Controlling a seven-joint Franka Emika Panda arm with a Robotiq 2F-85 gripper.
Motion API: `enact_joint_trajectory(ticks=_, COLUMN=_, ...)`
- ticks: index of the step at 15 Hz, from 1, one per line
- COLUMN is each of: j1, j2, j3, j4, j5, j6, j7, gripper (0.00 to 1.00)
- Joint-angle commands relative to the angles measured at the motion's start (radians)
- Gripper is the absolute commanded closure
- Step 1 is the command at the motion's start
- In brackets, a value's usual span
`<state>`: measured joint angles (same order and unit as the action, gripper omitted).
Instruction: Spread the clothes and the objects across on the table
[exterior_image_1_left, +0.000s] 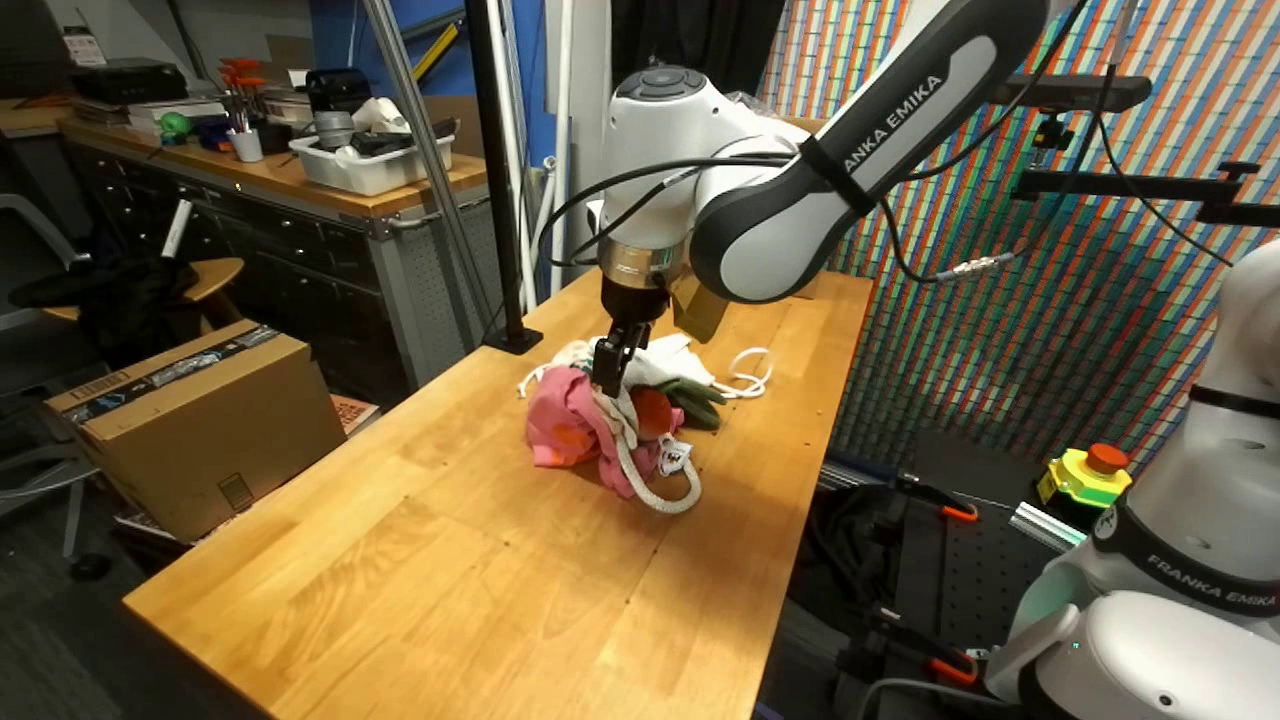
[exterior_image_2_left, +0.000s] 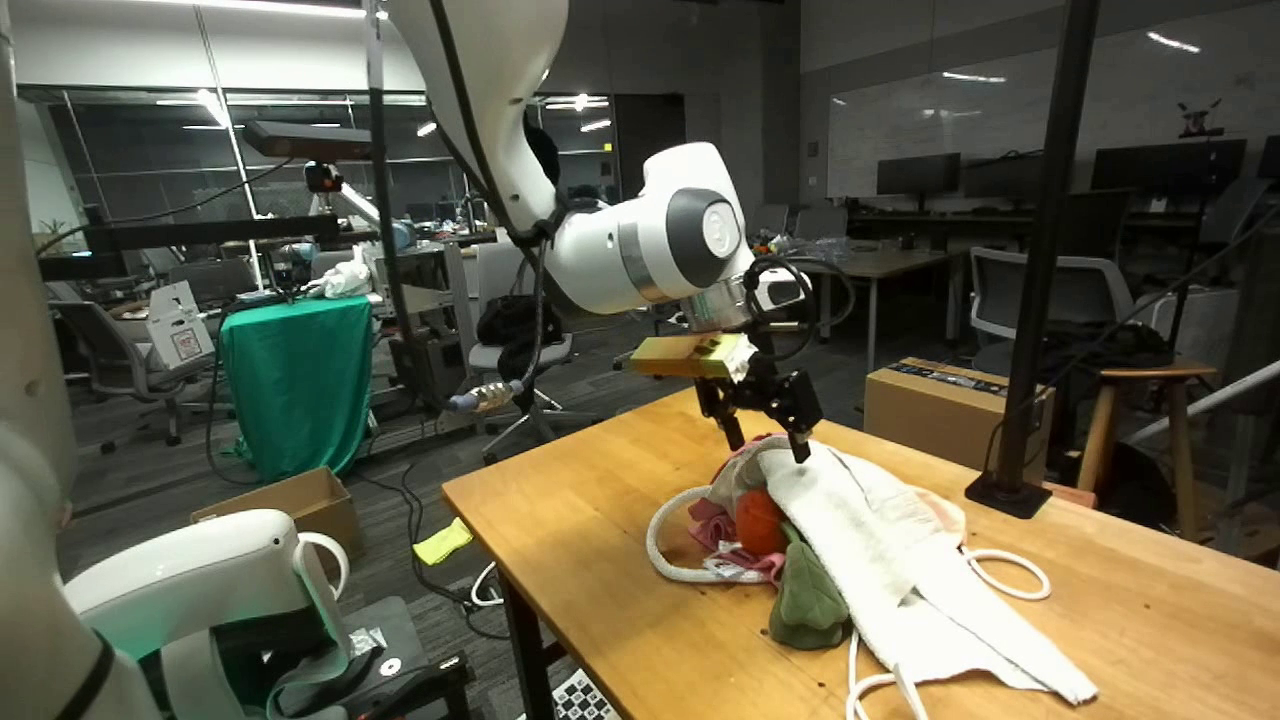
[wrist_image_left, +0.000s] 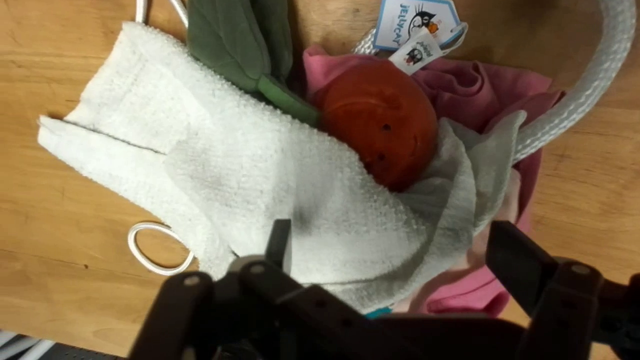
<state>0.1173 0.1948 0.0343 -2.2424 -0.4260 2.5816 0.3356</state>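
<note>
End effector (wrist_image_left: 392, 240): jaws spread wide, nothing in its grip, hanging pointed down right over the heap (exterior_image_1_left: 622, 420). Can't tell if the fingertips (exterior_image_2_left: 799, 447) are brushing the cloth or just above it.
Worktop (exterior_image_1_left: 450, 590): long wooden slab, everything's bunched up together between its two long edges. A black post (exterior_image_1_left: 498, 170) stands on one of those edges.
White cloth (exterior_image_2_left: 870, 520): draped over the top, with one creased end stretched out lengthwise along the worktop.
Pink cloth (exterior_image_1_left: 560, 415): scrunched up at the bottom, orange patch showing.
Red plush (wrist_image_left: 380, 120): smiley guy sitting mid-heap on the pink cloth, white cloth right up against it. Jellycat tag (wrist_image_left: 417, 22) sticking out beside it.
Green leafy piece (exterior_image_2_left: 808, 600): touching the red plush, over on the side of the long edge opposite the post.
White rope (exterior_image_1_left: 665, 506): thick one, arcs out toward the worktop's near short edge in an exterior view.
Thin white cord (wrist_image_left: 161, 271): a loop pokes out from the white cloth on the post side, more cord on the opposite side. No clue if it's all one piece.
Cardboard box (exterior_image_1_left: 200, 430): off the worktop, down past the post-side long edge.
</note>
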Motion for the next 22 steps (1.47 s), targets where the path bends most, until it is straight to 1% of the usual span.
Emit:
enact_joint_trajectory(ticks=1, j1=0.032, j2=0.043, j3=-0.037, j4=0.05, j5=-0.051, j6=0.013, j7=0.073, gripper=0.0)
enact_joint_trajectory(ticks=4, j1=0.042, j2=0.06, j3=-0.052, j4=0.064, j5=-0.062, j6=0.012, j7=0.096, gripper=0.0)
enact_joint_trajectory(ticks=5, j1=0.043, j2=0.063, j3=-0.055, j4=0.066, j5=-0.06, j6=0.013, j7=0.097, gripper=0.04)
enact_joint_trajectory(ticks=6, j1=0.046, j2=0.066, j3=-0.058, j4=0.068, j5=-0.058, j6=0.014, j7=0.1, gripper=0.22)
enact_joint_trajectory(ticks=7, j1=0.047, j2=0.066, j3=-0.061, j4=0.068, j5=-0.055, j6=0.014, j7=0.101, gripper=0.28)
enact_joint_trajectory(ticks=8, j1=0.049, j2=0.066, j3=-0.064, j4=0.069, j5=-0.055, j6=0.015, j7=0.102, gripper=0.31)
enact_joint_trajectory(ticks=11, j1=0.051, j2=0.064, j3=-0.069, j4=0.067, j5=-0.053, j6=0.012, j7=0.106, gripper=0.58)
enact_joint_trajectory(ticks=13, j1=0.053, j2=0.062, j3=-0.071, j4=0.063, j5=-0.058, j6=0.012, j7=0.108, gripper=0.7)
enact_joint_trajectory(ticks=15, j1=0.054, j2=0.061, j3=-0.074, j4=0.06, j5=-0.06, j6=0.012, j7=0.111, gripper=0.86)
enact_joint_trajectory(ticks=16, j1=0.055, j2=0.06, j3=-0.075, j4=0.058, j5=-0.06, j6=0.013, j7=0.112, gripper=0.92)
enact_joint_trajectory(ticks=19, j1=0.062, j2=0.046, j3=-0.083, j4=0.052, j5=-0.072, j6=-0.003, j7=0.132, gripper=0.97)
enact_joint_trajectory(ticks=20, j1=0.063, j2=0.04, j3=-0.08, j4=0.051, j5=-0.063, j6=-0.02, j7=0.127, gripper=0.95)
enact_joint_trajectory(ticks=22, j1=0.06, j2=0.023, j3=-0.063, j4=0.048, j5=-0.027, j6=-0.079, j7=0.09, gripper=0.95)
